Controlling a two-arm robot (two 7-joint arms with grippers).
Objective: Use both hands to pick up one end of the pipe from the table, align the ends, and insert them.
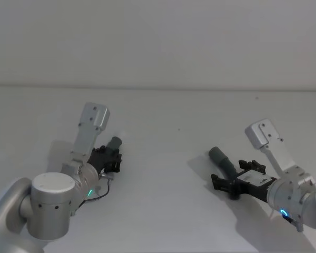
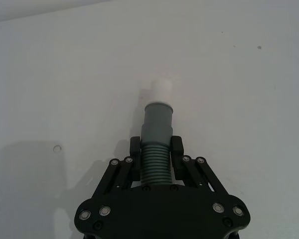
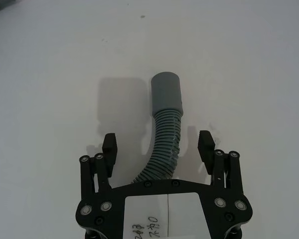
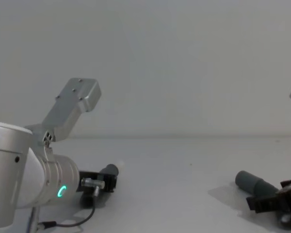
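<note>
- Grey ribbed hose piece (image 2: 154,169) sat clamped in your left end effector (image 2: 155,149), low at the counter (image 1: 168,211). The fingers pinched the ribs just behind the cuff (image 2: 157,122), and the narrow white tip (image 2: 162,89) pointed away from the wrist.
- Your right end effector (image 3: 157,144) stood released, with a finger on either side of the second hose piece (image 3: 165,142) and touching neither flank. That piece lay on the counter, well apart from the first.
- To grasp well, you likely needed to close squarely on the ribs near the wide cuff (image 3: 166,92), so the curved body would not swing when lifted.
- Matte white-grey and lightly marked, the counter ran back to a plain pale wall (image 1: 158,42).
</note>
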